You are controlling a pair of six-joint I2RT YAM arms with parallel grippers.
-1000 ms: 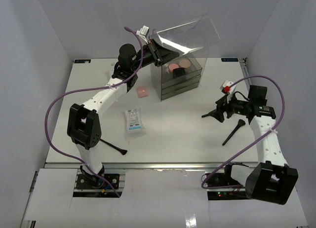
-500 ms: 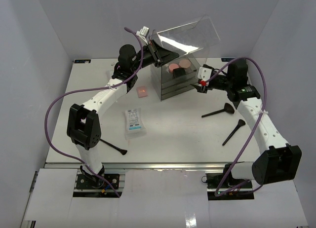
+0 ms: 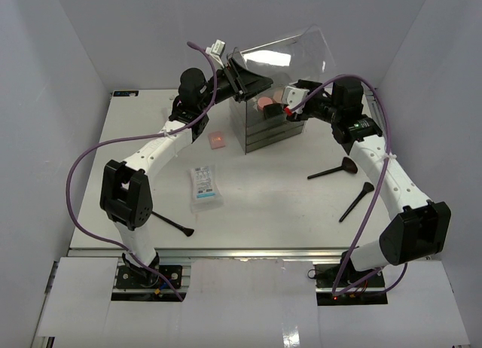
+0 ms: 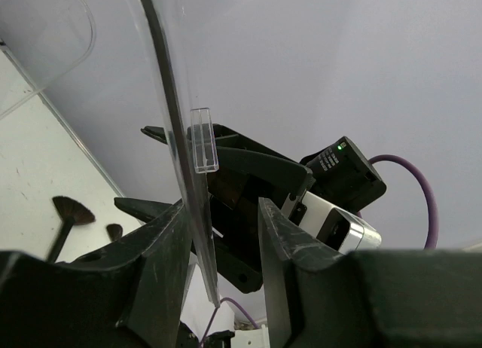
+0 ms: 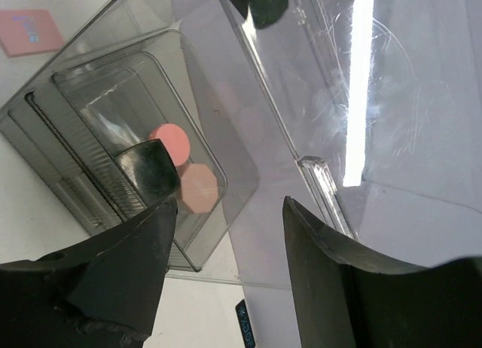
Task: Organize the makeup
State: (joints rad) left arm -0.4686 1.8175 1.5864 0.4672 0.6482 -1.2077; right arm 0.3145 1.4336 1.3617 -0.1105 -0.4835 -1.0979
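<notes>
The makeup is spread over the table and the clear box [image 3: 265, 131]. A pink round compact [image 5: 169, 141], a beige faceted one [image 5: 199, 188] and a glossy black compact [image 5: 147, 166] lie in the box's top compartment. A pink pad [image 3: 218, 140], a white sachet [image 3: 205, 187] and three brushes [image 3: 332, 169] [image 3: 356, 201] [image 3: 172, 224] lie on the table. My left gripper [image 3: 242, 80] [image 4: 222, 205] is open, with the raised lid's [image 3: 290, 58] edge [image 4: 172, 129] between its jaws, against the left finger. My right gripper [image 3: 295, 107] [image 5: 230, 201] stands open over the compartment, holding nothing.
The raised lid [image 5: 354, 99] slants up and back over the box, close to both grippers. The box's dark drawers [image 3: 273, 137] face the near right. White walls close in the table [image 3: 286, 212] at the back and both sides.
My right arm swung from the brushes on the right table up to the box's open top. My left jaws opened from their grip on the lid edge. The lid stays raised.
</notes>
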